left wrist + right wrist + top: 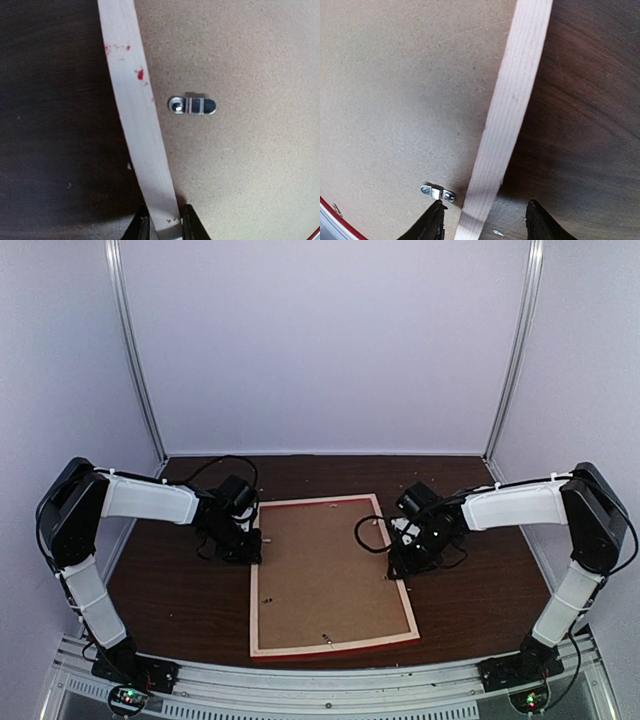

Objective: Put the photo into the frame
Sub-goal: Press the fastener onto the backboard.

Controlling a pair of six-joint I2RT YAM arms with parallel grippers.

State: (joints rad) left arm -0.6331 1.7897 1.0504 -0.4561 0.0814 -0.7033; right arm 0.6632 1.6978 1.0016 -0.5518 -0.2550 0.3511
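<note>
Frame (254,600) back-up on dark table (480,600), left end effector (164,216) pinching it, right one (485,212) spread.

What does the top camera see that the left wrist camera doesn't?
Only the top view shows both arms, the right gripper and the whole frame lying face down. Only the left wrist view shows red paint specks on the pale wood and a small metal clip close up. Both show the left gripper at the frame's left rail, the brown backing board and the dark table.

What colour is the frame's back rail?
Rail of the frame: pale bare wood, red specks; clearest in left wrist view.
</note>
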